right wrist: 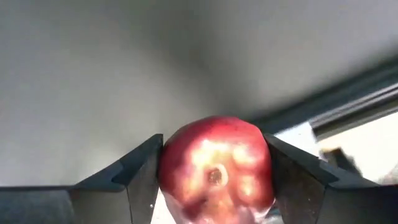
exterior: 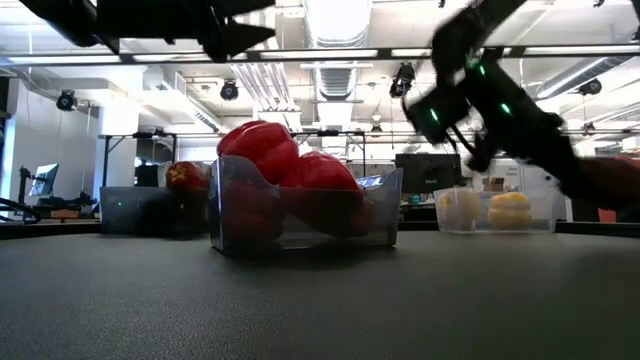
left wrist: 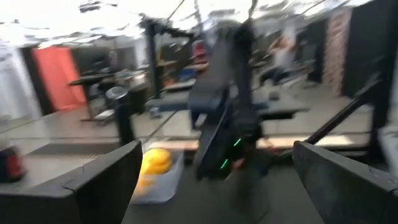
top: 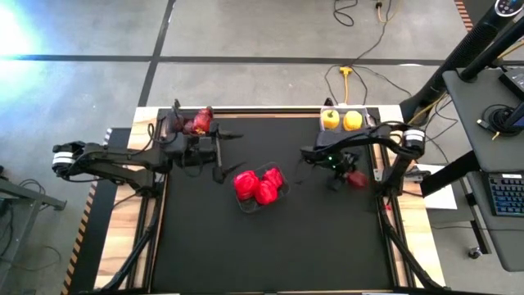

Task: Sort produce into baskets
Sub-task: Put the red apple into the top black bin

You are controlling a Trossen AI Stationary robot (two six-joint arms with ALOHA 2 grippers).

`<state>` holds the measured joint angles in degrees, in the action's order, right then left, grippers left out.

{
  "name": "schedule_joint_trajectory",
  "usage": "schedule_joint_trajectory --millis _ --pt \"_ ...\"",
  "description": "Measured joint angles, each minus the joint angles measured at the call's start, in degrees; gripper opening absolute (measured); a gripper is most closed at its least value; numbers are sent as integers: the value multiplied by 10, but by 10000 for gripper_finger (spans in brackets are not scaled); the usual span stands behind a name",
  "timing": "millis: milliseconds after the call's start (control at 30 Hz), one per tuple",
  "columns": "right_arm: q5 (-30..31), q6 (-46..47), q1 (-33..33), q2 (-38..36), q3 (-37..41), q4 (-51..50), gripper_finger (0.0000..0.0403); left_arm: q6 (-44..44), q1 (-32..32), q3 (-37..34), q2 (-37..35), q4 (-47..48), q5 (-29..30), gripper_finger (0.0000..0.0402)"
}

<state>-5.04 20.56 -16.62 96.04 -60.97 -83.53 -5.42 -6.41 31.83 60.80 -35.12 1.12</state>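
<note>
Right gripper (right wrist: 214,177) clamped on maroon apple (right wrist: 216,167), near table's right edge, below yellow-pepper tub (top: 344,123). Mid-carry step, judging by grip. Next: haul across to left gripper, hand over. Left gripper (top: 219,156) gaping, empty, beside dark tub.

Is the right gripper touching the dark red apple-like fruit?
Touching: the right wrist view shows both fingers of the right gripper pressed against the dark red apple-like fruit.
</note>
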Motion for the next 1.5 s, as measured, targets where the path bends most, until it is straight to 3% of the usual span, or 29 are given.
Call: schedule_joint_trajectory --millis 233,400,467,667,933,1033,1233,1500 --pt "72 21 -3 -57 -112 27 246 -16 -6 1 0 67 97 396" --pt "97 5 -16 -79 -157 97 237 11 -27 24 5 242 328 396" --pt "117 -12 -16 -88 -159 144 235 52 -50 35 9 315 358 396" --pt "136 -86 -31 -86 -134 350 238 121 -143 37 44 373 197 396" --pt "136 -176 -68 2 -130 602 238 138 -181 43 118 340 186 391" --pt "137 -182 -86 57 -130 670 238 137 -181 56 141 333 137 390" --pt "128 -198 -96 131 -137 737 253 134 -181 79 195 335 117 390" --pt "124 -227 -91 139 -137 751 302 120 -181 102 245 255 59 390"
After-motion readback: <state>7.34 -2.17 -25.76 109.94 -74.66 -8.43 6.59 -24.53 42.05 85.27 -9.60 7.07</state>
